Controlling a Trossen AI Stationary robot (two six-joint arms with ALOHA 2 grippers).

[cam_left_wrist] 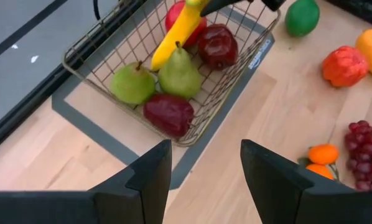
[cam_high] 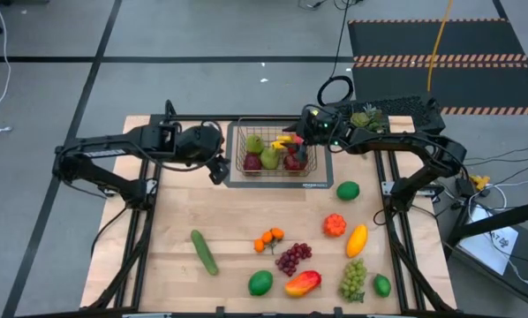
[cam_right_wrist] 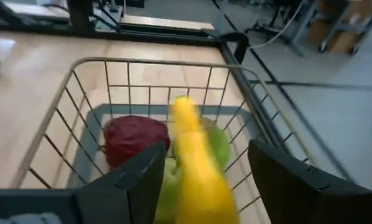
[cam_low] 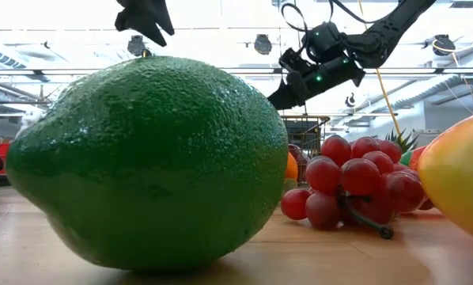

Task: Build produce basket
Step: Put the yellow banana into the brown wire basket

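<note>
The wire basket [cam_high: 239, 152] stands on a grey mat at the table's far middle, its rim [cam_left_wrist: 80, 51] seen in the left wrist view. It holds two green pears [cam_left_wrist: 180, 73], red apples [cam_left_wrist: 168, 114] and a yellow banana [cam_left_wrist: 176, 31]. The banana slants, its lower end down among the pears. My right gripper [cam_high: 306, 132] hovers open over the basket's right part, its fingers either side of the banana's upper end [cam_right_wrist: 195, 162]. My left gripper [cam_high: 218, 172] hangs open just left of the basket [cam_right_wrist: 148, 62], near its front corner, with nothing between its fingers [cam_left_wrist: 204, 168]. My right gripper comes from above and from the table's right, slanting down, with its fingers apart around the banana's upper end [cam_right_wrist: 187, 115]. The banana is narrower than the gap, and I cannot tell whether either finger touches it. Its lower end is inside the basket.
Loose produce lies on the near half of the table: a cucumber [cam_high: 204, 252], small oranges [cam_high: 268, 238], purple grapes [cam_high: 292, 259], a lime [cam_high: 348, 190], a yellow mango [cam_high: 357, 238] and green grapes [cam_high: 353, 280]. A spiky green piece [cam_high: 363, 117] sits behind the right arm.
</note>
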